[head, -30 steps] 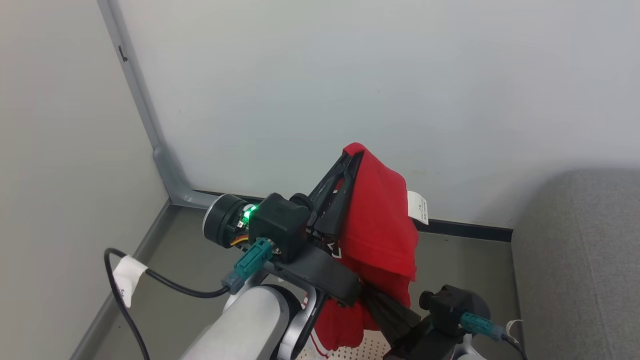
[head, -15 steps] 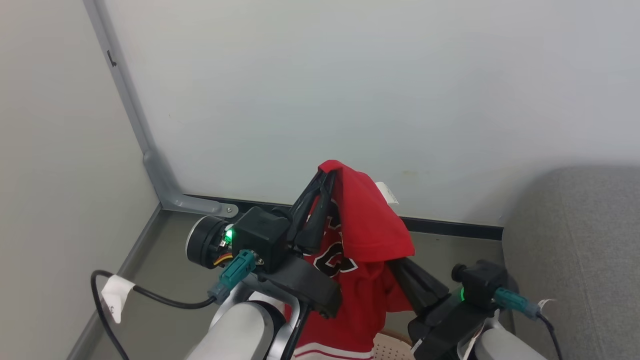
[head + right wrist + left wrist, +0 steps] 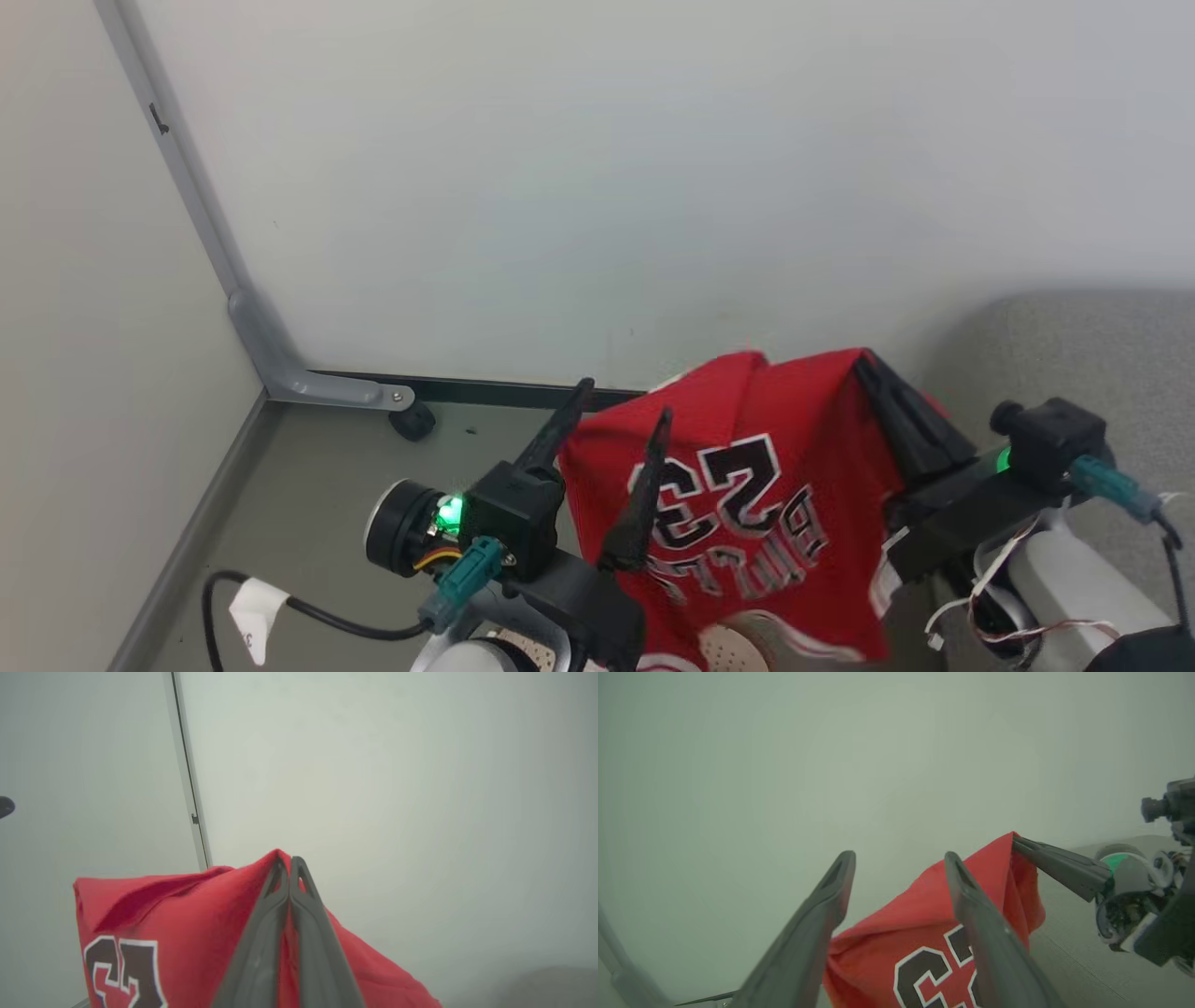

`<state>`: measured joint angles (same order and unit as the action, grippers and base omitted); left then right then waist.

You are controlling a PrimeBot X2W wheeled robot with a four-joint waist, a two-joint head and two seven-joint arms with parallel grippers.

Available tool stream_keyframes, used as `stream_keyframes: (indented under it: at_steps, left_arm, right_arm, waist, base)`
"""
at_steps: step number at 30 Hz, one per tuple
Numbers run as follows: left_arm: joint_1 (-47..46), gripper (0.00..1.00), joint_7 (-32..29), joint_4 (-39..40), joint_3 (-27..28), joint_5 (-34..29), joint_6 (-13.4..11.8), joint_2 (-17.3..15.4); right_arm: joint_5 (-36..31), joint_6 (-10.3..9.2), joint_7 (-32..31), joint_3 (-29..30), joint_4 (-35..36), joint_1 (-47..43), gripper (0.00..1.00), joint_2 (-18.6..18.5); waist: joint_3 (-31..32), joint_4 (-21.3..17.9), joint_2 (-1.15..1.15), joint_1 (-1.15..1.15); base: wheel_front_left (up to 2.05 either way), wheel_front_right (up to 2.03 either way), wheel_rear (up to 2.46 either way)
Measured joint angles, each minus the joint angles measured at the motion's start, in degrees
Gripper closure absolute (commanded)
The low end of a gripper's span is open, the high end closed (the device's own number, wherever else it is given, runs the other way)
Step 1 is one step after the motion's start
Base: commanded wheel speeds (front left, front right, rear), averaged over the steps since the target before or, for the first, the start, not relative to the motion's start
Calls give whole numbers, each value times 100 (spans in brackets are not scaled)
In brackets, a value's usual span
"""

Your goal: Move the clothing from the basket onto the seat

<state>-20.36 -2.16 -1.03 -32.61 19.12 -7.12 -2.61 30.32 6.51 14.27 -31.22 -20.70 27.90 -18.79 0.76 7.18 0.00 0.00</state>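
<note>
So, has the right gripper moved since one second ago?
Yes. The right gripper, shut on the jersey, has gone up. Its tip was below the dark baseboard and now stands above that line, closer to the grey seat.

Head view: you see the grey floor (image 3: 308,485) running into the corner of two pale walls (image 3: 597,168), where a grey metal bracket (image 3: 317,385) lies on it at the foot of an upright post, in line with the black skirting strip (image 3: 504,392). A small black wheel-like object (image 3: 411,422) rests on the floor just beside the bracket's bolted end, with a tiny dark speck (image 3: 470,431) near it. At your right the seat (image 3: 1102,364) rises against the back wall, and at the bottom edge you can make out a perforated cream patch of the basket (image 3: 738,646), its footing hidden.
</note>
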Motion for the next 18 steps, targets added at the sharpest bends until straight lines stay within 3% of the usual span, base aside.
stream_keyframes:
  at_steps: [18]
  left_arm:
    - [589, 0, -85, 321, -887, -216, 0, -46]
  right_arm:
    - [54, -71, 2, 1330, -185, 872, 100, -1179]
  waist:
    - [-319, -233, 0, -1]
  base:
    - [0, 0, 0]
